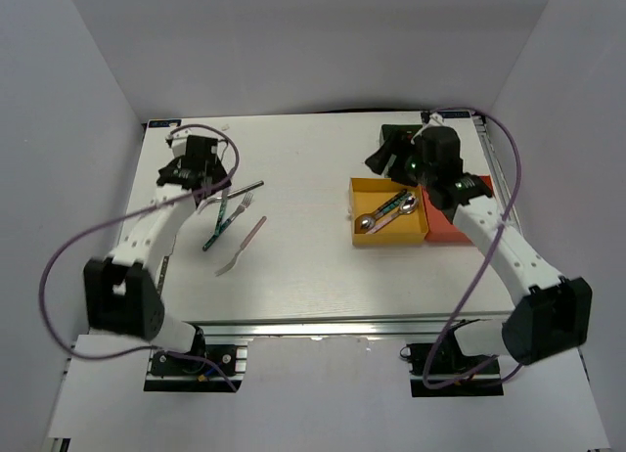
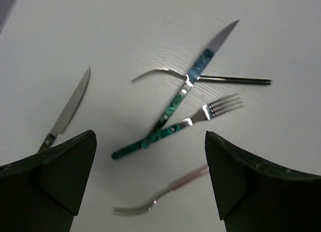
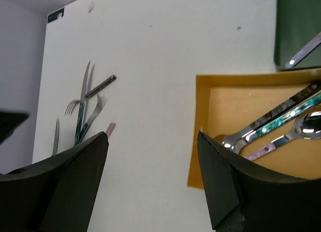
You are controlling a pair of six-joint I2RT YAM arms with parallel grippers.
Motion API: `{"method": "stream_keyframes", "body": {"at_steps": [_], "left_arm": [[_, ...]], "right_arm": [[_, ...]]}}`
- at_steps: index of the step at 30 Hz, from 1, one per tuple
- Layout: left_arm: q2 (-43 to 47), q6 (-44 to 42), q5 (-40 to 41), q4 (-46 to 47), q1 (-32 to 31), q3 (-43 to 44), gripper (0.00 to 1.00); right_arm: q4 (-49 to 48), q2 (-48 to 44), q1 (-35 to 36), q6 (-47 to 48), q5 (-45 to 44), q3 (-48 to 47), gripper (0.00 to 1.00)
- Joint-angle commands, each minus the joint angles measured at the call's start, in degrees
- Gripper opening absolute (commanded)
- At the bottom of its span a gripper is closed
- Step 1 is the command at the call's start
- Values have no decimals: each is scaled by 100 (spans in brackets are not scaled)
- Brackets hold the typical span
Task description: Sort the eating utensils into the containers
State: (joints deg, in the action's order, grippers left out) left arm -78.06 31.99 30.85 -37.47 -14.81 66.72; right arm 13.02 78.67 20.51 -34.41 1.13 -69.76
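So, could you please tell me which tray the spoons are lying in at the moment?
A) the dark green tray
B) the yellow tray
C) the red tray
B: the spoons lie together inside the yellow tray, as both the overhead view and the right wrist view show.

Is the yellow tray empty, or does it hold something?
Not empty: spoons lie inside the yellow tray, seen in the top and right wrist views.
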Motion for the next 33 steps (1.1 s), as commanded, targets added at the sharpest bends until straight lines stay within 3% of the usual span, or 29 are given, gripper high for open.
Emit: {"method": "stream_keyframes", "body": {"at_steps": [1,2,6,12,16,18,21,26,30,33], "left_arm": [[-1102,-973,-1415,-48,505,1016,98],[-1750,-984,-1572,-119,618,1384,96],[-2528,-1036,-1845,29,742,1616,94],[-3038,-1054,-2074,232,839,1590,86],[-3206,-1037,-2101,311,848,1450,75],[-3276,-1037,-2083,328,839,1414,63],[-3400,-1019,-1978,311,848,1344,58],[-3426,-1080,-1784,337,848,1221,58],[-3444,-1116,-1837,398,848,1098,38],[-3330,-1125,-1802,469,848,1036,36]], "right_arm": [[-107,-579,84,321,520,593,77],[-106,-894,111,391,616,917,77],[43,-1451,111,514,661,1297,80],[202,-1732,120,646,950,1403,81],[78,-1925,111,576,1153,1588,81],[78,-1961,111,567,1144,1605,81],[87,-2014,120,559,1153,1623,81],[61,-2102,120,497,1083,1614,82],[26,-2119,128,427,1039,1597,82],[-1,-2119,120,366,995,1606,82]]}}
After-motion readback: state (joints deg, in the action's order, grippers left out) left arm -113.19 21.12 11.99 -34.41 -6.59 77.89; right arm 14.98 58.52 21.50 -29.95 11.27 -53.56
